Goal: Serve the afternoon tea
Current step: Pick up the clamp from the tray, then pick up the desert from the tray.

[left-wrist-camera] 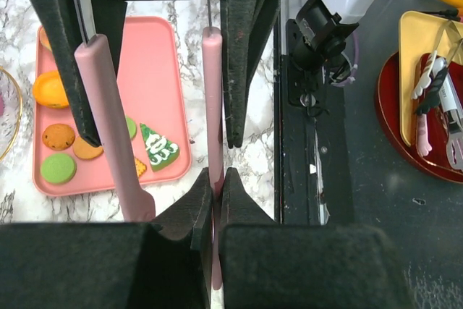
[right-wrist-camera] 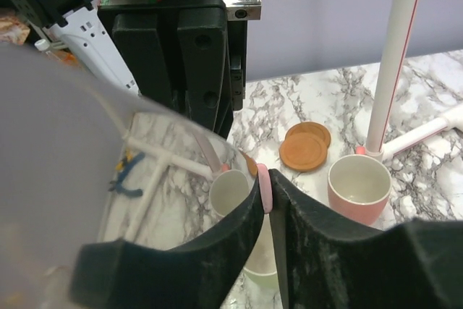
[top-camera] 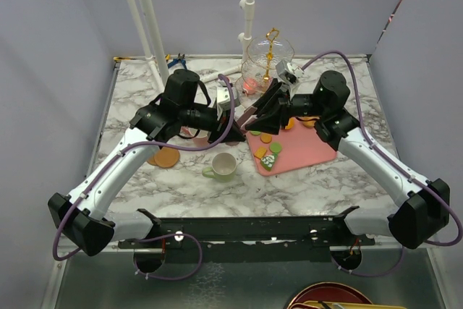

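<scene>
The glass three-tier stand (top-camera: pixel 268 56) with a gold stem stands at the back centre. My two grippers meet in front of it. My left gripper (top-camera: pixel 230 132) (left-wrist-camera: pixel 217 175) is shut on one arm of pink tongs (left-wrist-camera: pixel 212 106). My right gripper (top-camera: pixel 253 119) (right-wrist-camera: pixel 266 179) is closing on a pink part of the same tongs (right-wrist-camera: pixel 264 187). The pale-green mug (top-camera: pixel 223 166) (right-wrist-camera: pixel 230 195) sits below them. The pink mug (right-wrist-camera: pixel 358 189) stands by two brown coasters (right-wrist-camera: pixel 304 150) (top-camera: pixel 165 157). Macarons and small cakes (top-camera: pixel 269 153) (left-wrist-camera: pixel 58 168) lie on the flat pink tray (top-camera: pixel 304 153) (left-wrist-camera: pixel 155 70).
A white pipe post (top-camera: pixel 249 5) rises behind the stand, and more white pipes (top-camera: pixel 145 12) stand at the back left. A black rail (top-camera: pixel 246 226) runs along the near table edge. A red plate with a yellow tray (left-wrist-camera: pixel 427 106) lies below the table edge.
</scene>
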Motion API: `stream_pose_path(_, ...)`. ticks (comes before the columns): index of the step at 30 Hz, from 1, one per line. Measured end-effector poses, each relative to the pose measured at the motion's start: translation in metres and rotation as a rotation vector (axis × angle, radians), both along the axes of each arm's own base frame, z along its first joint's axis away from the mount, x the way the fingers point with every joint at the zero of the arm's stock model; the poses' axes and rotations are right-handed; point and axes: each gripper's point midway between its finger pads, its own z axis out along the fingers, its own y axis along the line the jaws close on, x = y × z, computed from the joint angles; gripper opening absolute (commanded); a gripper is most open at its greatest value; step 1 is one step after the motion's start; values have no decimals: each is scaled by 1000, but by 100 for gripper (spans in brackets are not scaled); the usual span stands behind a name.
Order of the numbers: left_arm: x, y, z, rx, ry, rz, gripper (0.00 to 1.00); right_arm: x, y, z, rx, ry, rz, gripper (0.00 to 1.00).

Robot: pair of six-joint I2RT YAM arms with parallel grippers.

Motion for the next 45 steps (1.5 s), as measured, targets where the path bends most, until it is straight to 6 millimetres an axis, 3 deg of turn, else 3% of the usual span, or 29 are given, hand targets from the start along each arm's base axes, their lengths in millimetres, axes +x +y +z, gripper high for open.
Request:
stream_pose_path(6, 3, 0, -1, 5, -28, 4, 0, -3, -2, 0, 23, 17, -22, 47)
stream_pose_path(7, 3, 0, -1, 5, -32, 4, 6, -3, -2, 1, 25, 20, -25, 47)
stream_pose_path(9, 4, 0, -1, 7, -44, 4, 35, -3, -2, 1, 27, 24, -27, 47)
stream_pose_path(11, 6, 0, -1, 9, -65, 5, 53, -2, -1, 0, 28, 26, -38, 47)
stream_pose_path(14, 8, 0, 5, 4, -94, 7, 67, 3, -3, -1, 32, 29, -79, 46)
stream_pose_path(16, 12, 0, 8, 4, -118, 18, 87, 5, -5, -1, 33, 26, -106, 45)
stream_pose_path(20, 16, 2, 11, 14, -147, 42, 98, 12, -11, 4, 42, -9, -178, 46)
stream_pose_path(24, 25, 6, 13, 38, -193, 100, 99, 16, -19, 0, 30, -28, -255, 47)
stream_pose_path(29, 48, 17, 20, 80, -263, 233, 99, 26, -33, -22, -26, -28, -387, 50)
stream_pose_path(39, 104, 42, 12, 217, -317, 526, 99, 52, -68, -116, -212, 71, -662, 55)
stream_pose_path(45, 111, 45, 7, 241, -320, 555, 99, 52, -86, -140, -256, 108, -771, 55)
